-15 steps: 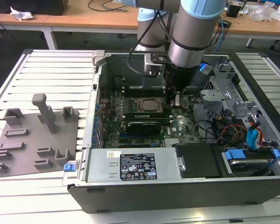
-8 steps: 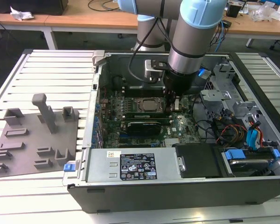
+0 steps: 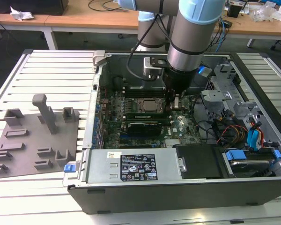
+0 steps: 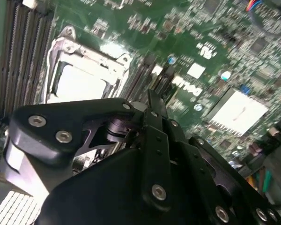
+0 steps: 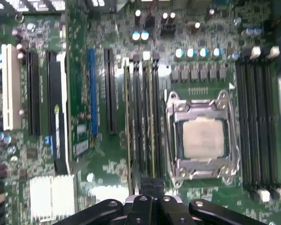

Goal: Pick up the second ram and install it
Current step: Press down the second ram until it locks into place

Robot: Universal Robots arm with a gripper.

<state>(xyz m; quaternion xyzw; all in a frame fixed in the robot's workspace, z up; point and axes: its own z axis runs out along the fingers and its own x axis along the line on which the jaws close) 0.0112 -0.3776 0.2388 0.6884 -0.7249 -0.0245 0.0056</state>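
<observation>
My gripper [image 3: 176,101] reaches down into the open computer case [image 3: 178,187], at the memory slots beside the processor socket [image 3: 145,106]. In the first wrist view the second ram [image 5: 150,122] shows edge-on as a thin pale-green strip standing in a black slot. It runs straight to my gripper [image 5: 147,185], whose fingers are together at the strip's near end. I cannot tell whether they touch it. A similar strip [image 5: 129,122] stands two slots over. In the second wrist view the gripper [image 4: 153,101] points its narrow shut tip at the same slots.
Past the processor socket [image 5: 203,137] lies another bank of black slots [image 5: 257,122] with white clips. A silver heatsink [image 5: 51,197] and expansion slots lie on the other side. Cables and drive cages [image 3: 243,133] crowd the exterior view's right. A grey ridged tray [image 3: 33,140] lies outside the case.
</observation>
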